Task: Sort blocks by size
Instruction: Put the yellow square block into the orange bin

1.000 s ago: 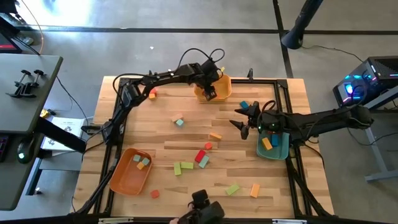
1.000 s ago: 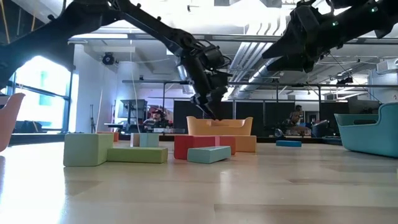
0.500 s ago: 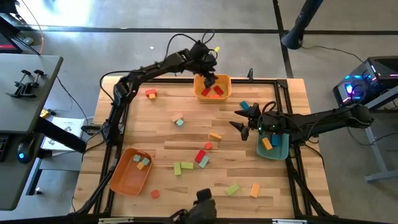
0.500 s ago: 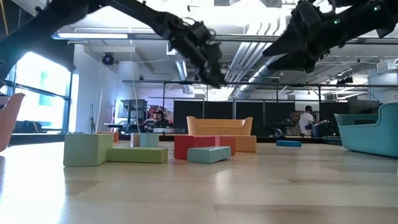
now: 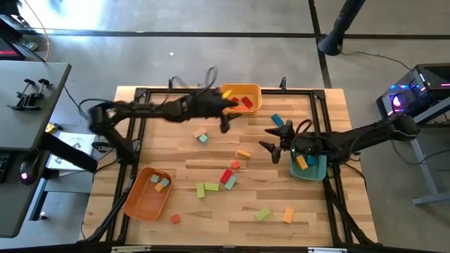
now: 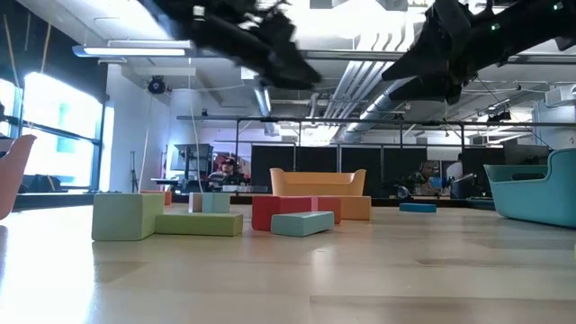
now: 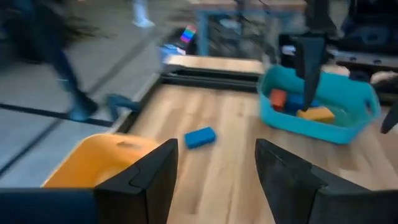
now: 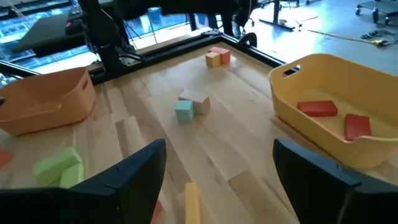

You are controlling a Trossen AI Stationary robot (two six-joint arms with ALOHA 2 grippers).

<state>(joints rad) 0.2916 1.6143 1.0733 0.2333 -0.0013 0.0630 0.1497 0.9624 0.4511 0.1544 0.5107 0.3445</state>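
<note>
Since the earlier frames, the left gripper (image 5: 225, 121) has swung away from above the yellow tray (image 5: 254, 92) and now hangs just beside that tray's near-left corner, over bare table (image 5: 176, 151). Its fingers (image 7: 140, 180) stand apart with nothing between them. Two red blocks (image 5: 247, 102) lie inside the yellow tray, also seen from the right wrist (image 8: 319, 108).

The right gripper (image 5: 273, 138) has kept its place, hovering well in front of the yellow tray, just beside the teal tray (image 5: 315, 171). Its jaws are spread wide and empty. The teal tray holds orange and blue blocks (image 5: 302, 161).

A blue block (image 5: 277, 119) lies between the yellow tray and the teal tray. A pale cube and a teal cube (image 5: 202, 137) sit touching, in front of the yellow tray to its left. Farther from the yellow tray lie an orange bar (image 5: 243, 153), a red and teal cluster (image 5: 227, 177) and green bars (image 5: 206, 188). The orange tray (image 5: 138, 202), toward the table's near-left corner, holds small blocks.
</note>
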